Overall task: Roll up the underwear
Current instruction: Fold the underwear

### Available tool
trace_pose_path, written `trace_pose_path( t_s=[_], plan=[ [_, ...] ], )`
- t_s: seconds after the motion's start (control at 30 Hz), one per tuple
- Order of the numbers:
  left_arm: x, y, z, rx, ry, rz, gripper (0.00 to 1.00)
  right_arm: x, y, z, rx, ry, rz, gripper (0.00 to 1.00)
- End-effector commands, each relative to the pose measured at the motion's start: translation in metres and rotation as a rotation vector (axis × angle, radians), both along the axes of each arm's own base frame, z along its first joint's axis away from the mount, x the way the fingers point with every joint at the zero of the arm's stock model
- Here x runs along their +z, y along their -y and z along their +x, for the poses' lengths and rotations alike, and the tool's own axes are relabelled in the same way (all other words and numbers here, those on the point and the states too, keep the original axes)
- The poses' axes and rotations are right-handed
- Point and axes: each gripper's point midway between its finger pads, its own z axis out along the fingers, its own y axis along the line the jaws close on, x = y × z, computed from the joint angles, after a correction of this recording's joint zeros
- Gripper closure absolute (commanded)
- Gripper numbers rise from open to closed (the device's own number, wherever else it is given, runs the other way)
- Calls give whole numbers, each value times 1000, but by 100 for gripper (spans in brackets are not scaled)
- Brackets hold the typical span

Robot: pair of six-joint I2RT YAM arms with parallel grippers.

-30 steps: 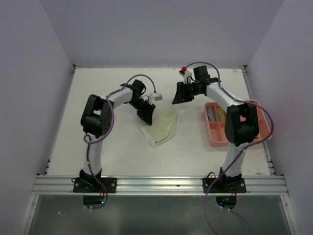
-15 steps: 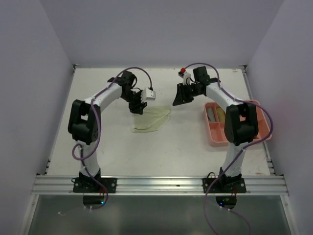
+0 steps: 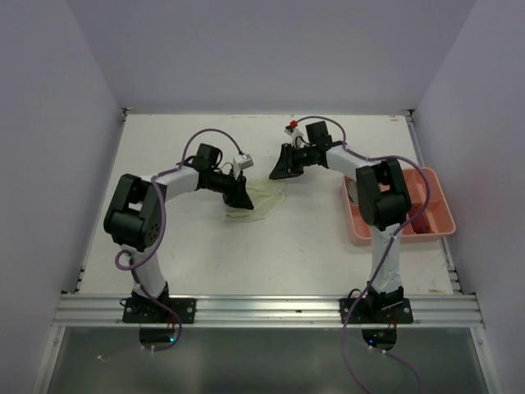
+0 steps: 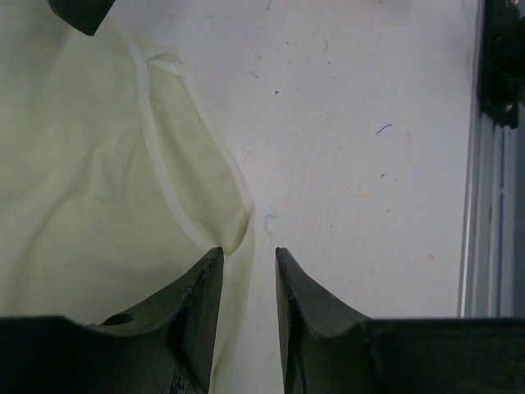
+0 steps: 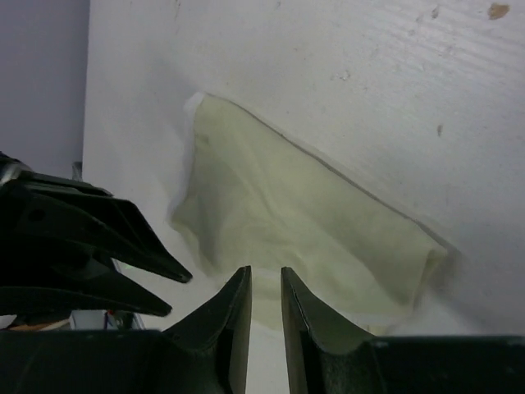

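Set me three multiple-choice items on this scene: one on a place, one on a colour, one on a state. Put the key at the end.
1. Where does the pink tray sit on the table?
A. at its left edge
B. at its right edge, beside the right arm
C. in the middle, between the arms

2. What colour is the underwear lying between the left gripper and the right gripper?
A. dark red
B. grey
C. pale yellow-green

3. How does that underwear lie?
A. spread on the table, not rolled
B. rolled into a tight tube
C. hanging in the air from a gripper

Key: 1 B, the top view shows the pink tray next to the right arm. 2 C, both wrist views show pale yellow-green cloth. 3 A, it lies loosely flat with its hem showing and no roll formed.
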Motion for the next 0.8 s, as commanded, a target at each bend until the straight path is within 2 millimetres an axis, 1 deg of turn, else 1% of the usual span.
trace_pose_path(
  t_s=[0.0, 0.03, 0.07, 0.1, 0.13, 0.17, 0.2, 0.23, 0.27, 0.3, 0.33, 0.37, 0.4, 0.43, 0.47, 0.5, 0.57, 0.6, 0.63, 0.67, 0.7, 0.73, 0.77],
  plan=[
    [16, 19, 8, 117, -199, -198, 64, -4, -26, 5, -5, -33, 83, 74],
    [-1, 12, 10, 160, -249, -169, 64, -12, -26, 5, -10, -46, 72, 74],
    [-10, 8, 11, 179, -277, -155, 64, -20, -24, 7, -25, -51, 55, 74],
    [-20, -2, 9, 212, -334, -133, 64, -34, -20, 2, -28, -73, 31, 74],
    [-35, -7, 9, 243, -376, -101, 64, -44, -18, -3, -31, -96, 7, 74],
    [-44, -13, 8, 267, -408, -81, 64, -50, -15, -6, -34, -112, -9, 74],
    [-50, -20, 5, 279, -449, -68, 64, -62, -9, -16, -31, -150, -40, 74],
    [-61, -24, 2, 289, -485, -48, 65, -67, -5, -21, -33, -165, -57, 74],
    [-66, -28, -5, 295, -522, -37, 65, -76, -1, -33, -30, -194, -76, 74],
    [-69, -31, -8, 297, -545, -40, 65, -77, 1, -38, -26, -200, -81, 74],
    [-73, -33, -14, 297, -568, -38, 65, -73, 3, -42, -24, -193, -83, 74],
    [-75, -35, -22, 291, -589, -30, 65, -76, 8, -53, -24, -215, -100, 74],
    [-72, -33, -31, 268, -615, -46, 65, -75, 10, -58, -18, -216, -101, 74],
    [-68, -33, -35, 247, -600, -55, 64, -65, 11, -61, -14, -199, -97, 74],
    [-65, -32, -43, 228, -614, -61, 64, -67, 15, -70, -13, -221, -107, 74],
    [-64, -31, -52, 210, -625, -59, 64, -65, 16, -74, -2, -216, -110, 73],
    [-49, -29, -64, 163, -630, -91, 61, -52, 18, -83, 20, -211, -105, 71],
    [-44, -27, -68, 142, -623, -99, 59, -46, 19, -84, 39, -185, -103, 70],
    [-32, -26, -67, 125, -586, -110, 57, -37, 17, -86, 55, -177, -88, 68],
    [-25, -26, -69, 104, -561, -116, 56, -20, 16, -85, 64, -142, -73, 66],
    [-17, -26, -67, 92, -526, -122, 54, -10, 15, -84, 74, -118, -61, 65],
    [2, -25, -59, 77, -444, -134, 52, 0, 13, -82, 81, -98, -44, 64],
    [8, -26, -56, 69, -394, -122, 51, 21, 10, -79, 89, -55, -17, 63]
  ],
)
